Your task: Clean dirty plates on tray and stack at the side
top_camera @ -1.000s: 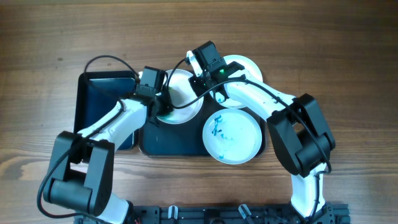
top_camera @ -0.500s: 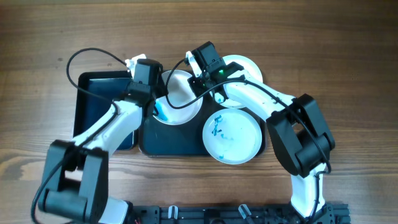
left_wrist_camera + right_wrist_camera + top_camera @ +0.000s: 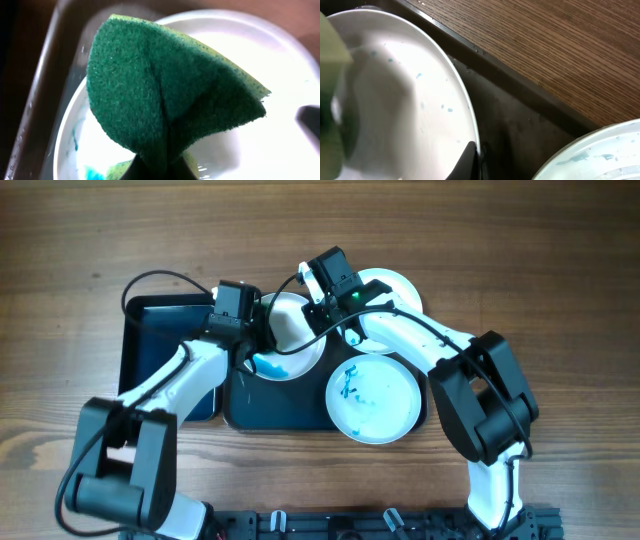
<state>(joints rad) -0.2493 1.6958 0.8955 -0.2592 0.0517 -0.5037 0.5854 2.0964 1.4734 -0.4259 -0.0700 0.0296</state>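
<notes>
Overhead: three plates (image 3: 375, 400) all sit on the tray (image 3: 270, 408), none stacked beside it. The near one is blue-smeared; the far-right one is half hidden under the right arm (image 3: 420, 340).
Left wrist: the left gripper (image 3: 155, 170) pinches a green sponge (image 3: 165, 105) over the tray's far-left plate, teal smear showing.
Right wrist: the right gripper (image 3: 476, 159) clamps that plate's rim, fingertips in view at the bottom edge.

Soft even light, blurred wrist views.

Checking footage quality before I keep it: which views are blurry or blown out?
Left wrist: sponge sharp, plate behind it washed out white. Right wrist: sponge blurred at the left edge, table grain crisp. Overhead: even light, all sharp.
</notes>
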